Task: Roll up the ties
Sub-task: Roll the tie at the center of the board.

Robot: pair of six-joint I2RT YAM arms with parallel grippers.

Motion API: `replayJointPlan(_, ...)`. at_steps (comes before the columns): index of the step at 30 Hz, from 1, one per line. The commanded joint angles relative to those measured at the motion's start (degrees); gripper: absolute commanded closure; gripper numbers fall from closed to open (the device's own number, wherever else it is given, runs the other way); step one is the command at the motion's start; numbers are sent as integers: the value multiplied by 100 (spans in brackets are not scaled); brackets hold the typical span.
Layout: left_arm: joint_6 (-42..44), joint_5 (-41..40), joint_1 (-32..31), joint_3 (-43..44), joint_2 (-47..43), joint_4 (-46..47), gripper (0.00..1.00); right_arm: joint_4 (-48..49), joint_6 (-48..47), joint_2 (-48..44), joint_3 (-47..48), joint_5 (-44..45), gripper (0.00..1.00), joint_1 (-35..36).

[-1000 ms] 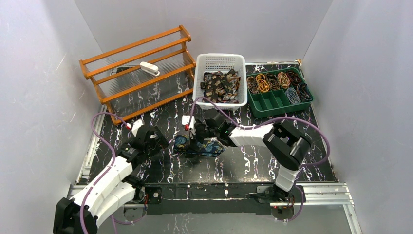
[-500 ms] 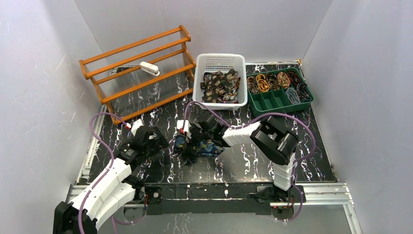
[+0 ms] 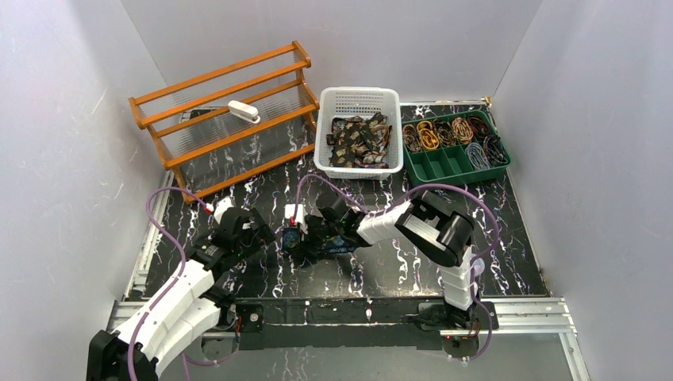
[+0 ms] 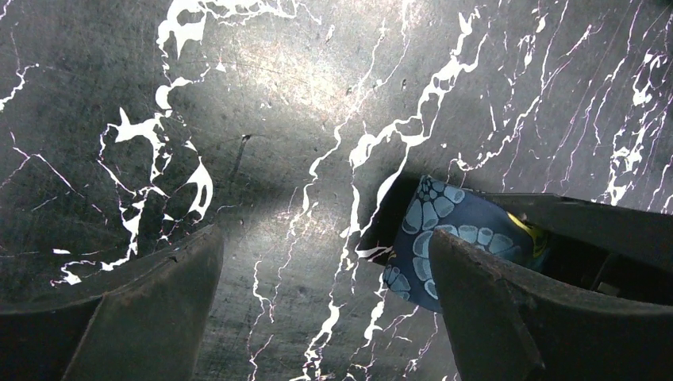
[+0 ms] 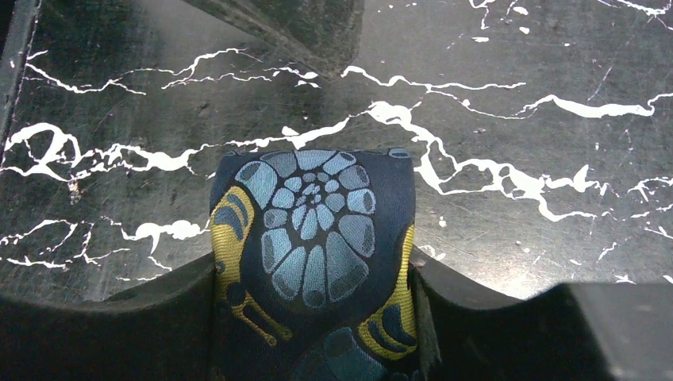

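A dark blue tie (image 3: 333,240) with teal and gold paisley lies bunched on the black marbled table, left of centre. My right gripper (image 3: 300,236) is shut on its end; in the right wrist view the tie (image 5: 313,210) sits pinched between the fingers of my right gripper (image 5: 313,290). My left gripper (image 3: 263,238) is open, just left of the tie. In the left wrist view the tie's end (image 4: 444,230) shows just past the right finger of my left gripper (image 4: 325,246), and bare table lies between the fingers. Brown ties (image 3: 361,139) fill a basket.
A white basket (image 3: 359,97) stands at the back centre. A green tray (image 3: 444,167) with several rolled ties is at the back right. A wooden rack (image 3: 226,111) with a white object (image 3: 244,111) on it stands at the back left. Purple cables loop over both arms.
My right gripper has moved left to the blue tie's end, closer to my left gripper. The left arm has barely moved.
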Motion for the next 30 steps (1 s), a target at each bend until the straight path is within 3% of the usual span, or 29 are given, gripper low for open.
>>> replayJointPlan(1,-115,65,41,-134,-153,-68,2,-151,-477,-136,-358,-57,38,70)
replayJointPlan(4,-140,101,36,-184,-207,-59,2,-471,-734,-235,-437,-70,39,86)
replayJointPlan(8,-168,280,35,-304,-188,111,2,-610,-759,-467,-507,-130,27,100)
replayJointPlan(12,-214,432,39,-382,-165,253,2,-495,-521,-851,-485,-181,3,99)
replayJointPlan(20,-212,591,38,-449,-549,310,2,338,330,-1944,-802,106,1,100)
replayJointPlan(23,-177,662,34,-466,-685,313,2,724,1001,-2512,-1296,364,1,93)
replayJointPlan(25,-145,683,35,-471,-781,300,2,836,2133,-2929,-1614,1353,1,88)
replayJointPlan(27,-132,726,36,-481,-873,298,2,65,3234,-3258,-1561,2409,1,-3)
replayJointPlan(30,-144,799,39,-542,-978,314,2,-1508,4175,-3339,-1140,2243,1,-352)
